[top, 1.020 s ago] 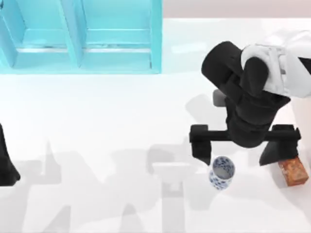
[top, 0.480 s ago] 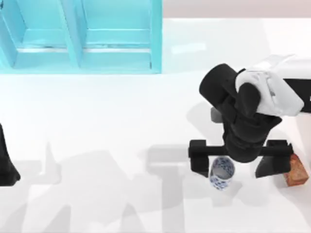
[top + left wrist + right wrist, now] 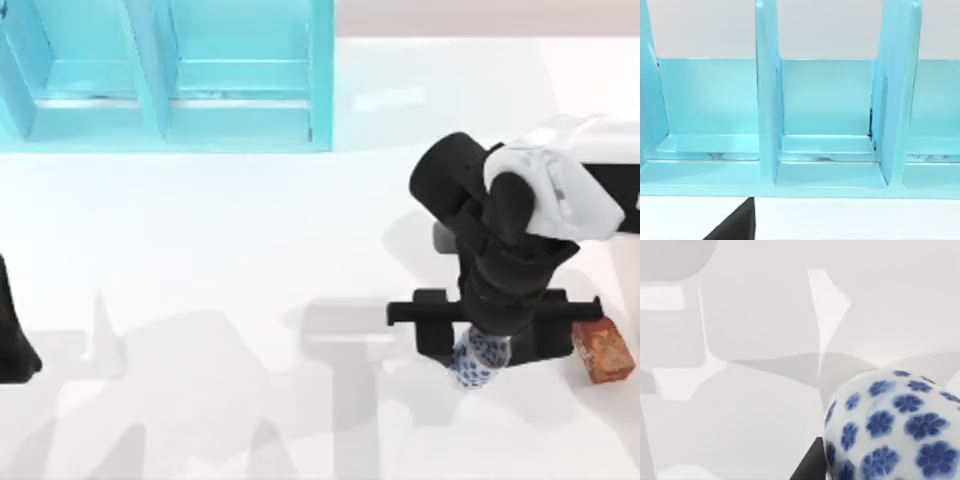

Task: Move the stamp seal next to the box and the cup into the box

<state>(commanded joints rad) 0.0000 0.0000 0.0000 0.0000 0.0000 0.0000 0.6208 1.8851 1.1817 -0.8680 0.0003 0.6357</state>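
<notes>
The right tool [image 3: 492, 345] is sitting low over the cup [image 3: 478, 362] at the desk's [image 3: 250, 280] right side, its two fingers standing either side of the cup and closing in; firm contact cannot be confirmed. The stamp seal [image 3: 603, 351] is resting on the desk just right of the tool. The box [image 3: 170, 75] is lying at the far left. The left arm [image 3: 12, 330] is parked at the left edge.

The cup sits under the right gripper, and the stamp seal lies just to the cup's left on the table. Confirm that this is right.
Not quite. The top view shows the stamp seal to the right of the cup, near the table's right edge, not to its left. The rest holds: the cup sits under the right gripper.
</notes>
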